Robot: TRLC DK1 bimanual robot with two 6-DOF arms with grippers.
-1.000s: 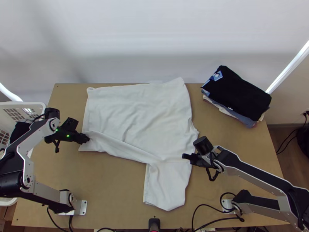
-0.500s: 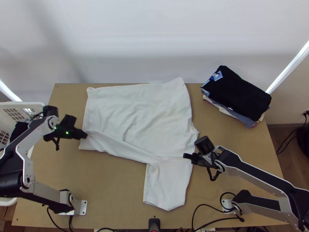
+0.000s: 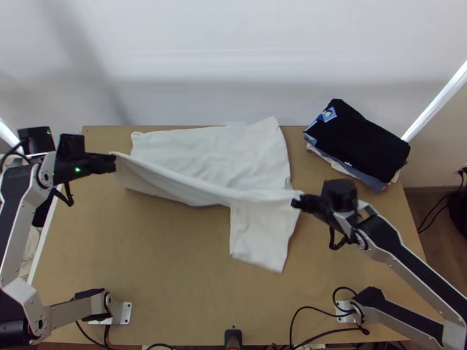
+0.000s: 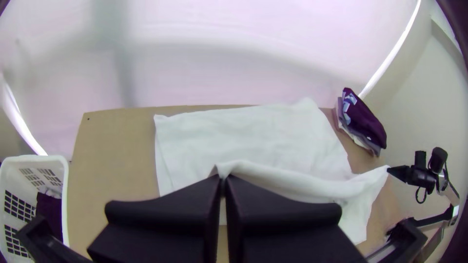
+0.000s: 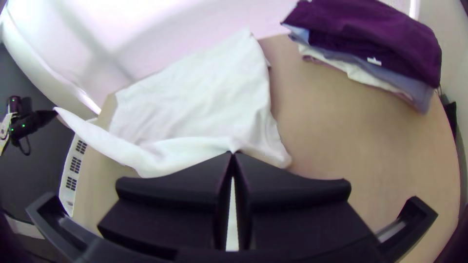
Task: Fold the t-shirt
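While the left gripper (image 3: 114,162) and the right gripper (image 3: 296,202) stand well apart, their jaws, each pair pressed together, pinch two ends of one raised edge of the white, soft cloth t-shirt (image 3: 210,151). Its long axis runs roughly crosswise over the light wooden, flat desk (image 3: 175,274), from near the left jaws to just beside the right jaws. Between the two sets of jaws the raised edge makes a slanting band; beyond it the body lies spread, lightly wrinkled. A loose white flap (image 3: 260,239) points from near the right jaws towards the arms' bases.

The left wrist view gives the slotted wall of the white plastic basket (image 4: 64,195) beside the left jaws, with dark cloth (image 4: 48,214) inside. The right wrist view brings out the pale and bluish layers under the black top of the folded garment stack (image 3: 362,140), beyond the right jaws.
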